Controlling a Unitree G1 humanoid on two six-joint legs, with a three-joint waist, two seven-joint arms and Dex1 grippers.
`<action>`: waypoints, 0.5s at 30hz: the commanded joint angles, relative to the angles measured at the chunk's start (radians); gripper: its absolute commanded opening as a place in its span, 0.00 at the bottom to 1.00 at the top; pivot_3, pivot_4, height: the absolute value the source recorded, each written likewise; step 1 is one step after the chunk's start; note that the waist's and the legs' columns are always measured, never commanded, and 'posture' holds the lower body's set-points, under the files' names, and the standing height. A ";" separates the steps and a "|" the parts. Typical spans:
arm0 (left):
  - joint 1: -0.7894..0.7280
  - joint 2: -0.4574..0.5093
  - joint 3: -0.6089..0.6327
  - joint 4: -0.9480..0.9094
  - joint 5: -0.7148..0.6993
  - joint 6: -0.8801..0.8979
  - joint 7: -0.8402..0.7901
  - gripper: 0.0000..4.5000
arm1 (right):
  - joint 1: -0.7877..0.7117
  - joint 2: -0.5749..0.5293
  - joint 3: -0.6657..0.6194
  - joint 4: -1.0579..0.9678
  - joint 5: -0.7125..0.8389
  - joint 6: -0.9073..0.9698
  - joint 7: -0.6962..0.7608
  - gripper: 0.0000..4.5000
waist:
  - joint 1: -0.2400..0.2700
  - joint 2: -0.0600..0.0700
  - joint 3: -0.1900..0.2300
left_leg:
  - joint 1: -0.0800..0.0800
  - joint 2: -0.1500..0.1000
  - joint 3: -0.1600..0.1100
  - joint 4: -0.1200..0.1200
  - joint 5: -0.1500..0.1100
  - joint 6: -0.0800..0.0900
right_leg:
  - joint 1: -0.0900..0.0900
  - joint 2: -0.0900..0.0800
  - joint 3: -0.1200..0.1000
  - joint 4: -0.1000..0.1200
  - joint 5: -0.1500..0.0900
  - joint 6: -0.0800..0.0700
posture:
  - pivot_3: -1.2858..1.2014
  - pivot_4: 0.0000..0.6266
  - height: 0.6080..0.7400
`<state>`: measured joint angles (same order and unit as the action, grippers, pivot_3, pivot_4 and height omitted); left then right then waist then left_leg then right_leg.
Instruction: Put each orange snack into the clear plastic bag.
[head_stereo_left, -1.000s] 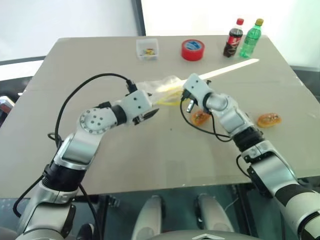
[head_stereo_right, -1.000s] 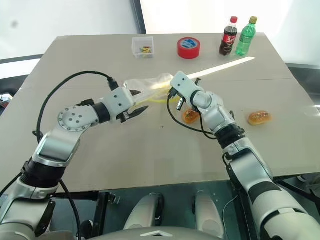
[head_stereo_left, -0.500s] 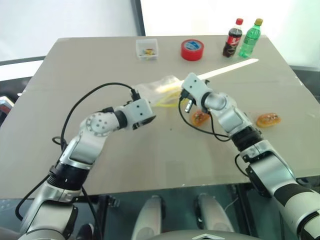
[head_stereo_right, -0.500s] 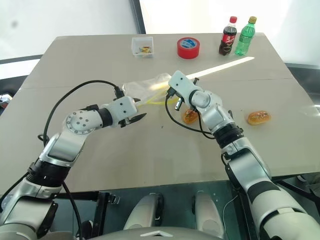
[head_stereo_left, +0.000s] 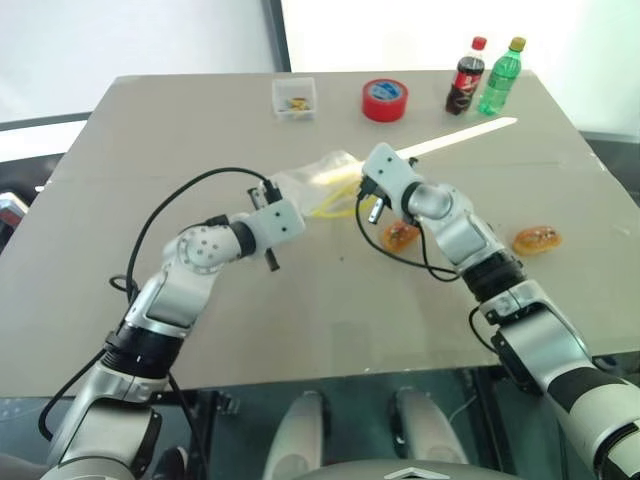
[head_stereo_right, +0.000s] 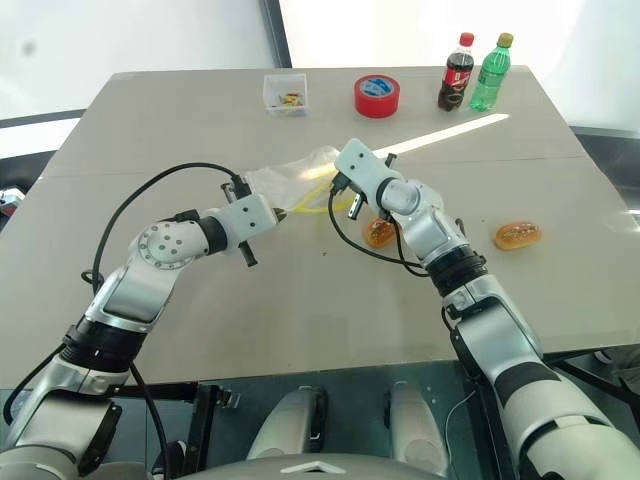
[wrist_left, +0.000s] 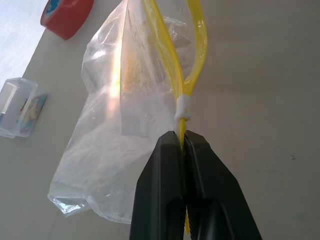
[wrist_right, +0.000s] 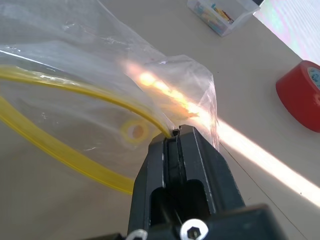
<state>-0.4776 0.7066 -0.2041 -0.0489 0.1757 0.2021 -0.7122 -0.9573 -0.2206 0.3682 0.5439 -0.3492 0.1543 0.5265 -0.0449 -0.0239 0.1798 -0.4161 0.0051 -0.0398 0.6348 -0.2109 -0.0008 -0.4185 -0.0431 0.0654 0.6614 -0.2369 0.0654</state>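
Observation:
The clear plastic bag (head_stereo_left: 318, 176) lies crumpled at mid-table, its yellow zip strip (wrist_left: 177, 75) held up as an open loop between my two grippers. My left gripper (wrist_left: 182, 136) is shut on the near end of that strip, just below its white slider. On the far side of the bag's mouth, my right gripper (wrist_right: 173, 135) is shut on the strip too. One orange snack (head_stereo_left: 400, 234) rests on the table just under my right forearm. The other orange snack (head_stereo_left: 538, 239) lies further right, clear of both arms.
At the table's far edge stand a small clear box (head_stereo_left: 295, 98), a red tape roll (head_stereo_left: 385, 99), a cola bottle (head_stereo_left: 465, 76) and a green bottle (head_stereo_left: 501, 74). A bright sun stripe (head_stereo_left: 460, 138) crosses the tabletop behind the bag.
My left gripper stood open beside the bag and has now sunk a little and closed on the yellow strip. The right arm has kept still.

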 joint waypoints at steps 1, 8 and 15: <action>-0.022 -0.003 0.019 -0.004 0.015 -0.016 0.016 0.00 | -0.003 0.000 -0.019 -0.064 0.015 0.007 0.011 0.00 | 0.000 0.000 0.000 | 0.000 0.000 0.000 0.000 0.000 0.000 | 0.000 0.000 0.000 0.000 0.000 0.000 | 0.52 0.24 1.00; -0.034 -0.037 0.048 0.004 -0.009 0.026 0.032 0.00 | 0.086 -0.081 -0.057 -0.275 0.064 0.071 0.109 0.27 | 0.007 0.000 0.000 | 0.000 0.000 0.000 0.000 0.000 0.000 | 0.000 0.000 0.000 0.000 0.000 0.000 | 0.52 0.24 1.00; -0.042 -0.025 0.054 0.040 -0.004 -0.008 0.020 0.00 | 0.139 -0.345 -0.121 -0.457 0.223 0.019 0.423 0.45 | 0.004 0.000 0.000 | -0.001 0.000 -0.001 0.002 0.000 0.000 | 0.001 0.000 -0.001 0.000 0.000 0.000 | 0.52 0.24 1.00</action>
<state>-0.5011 0.6716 -0.1720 -0.0061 0.1739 0.2249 -0.6938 -0.8010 -0.5216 0.2746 0.1255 -0.1616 0.2248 0.8709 -0.0413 -0.0238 0.1798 -0.4158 0.0049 -0.0409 0.6370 -0.2110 -0.0006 -0.4166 -0.0432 0.0642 0.6616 -0.2369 0.0657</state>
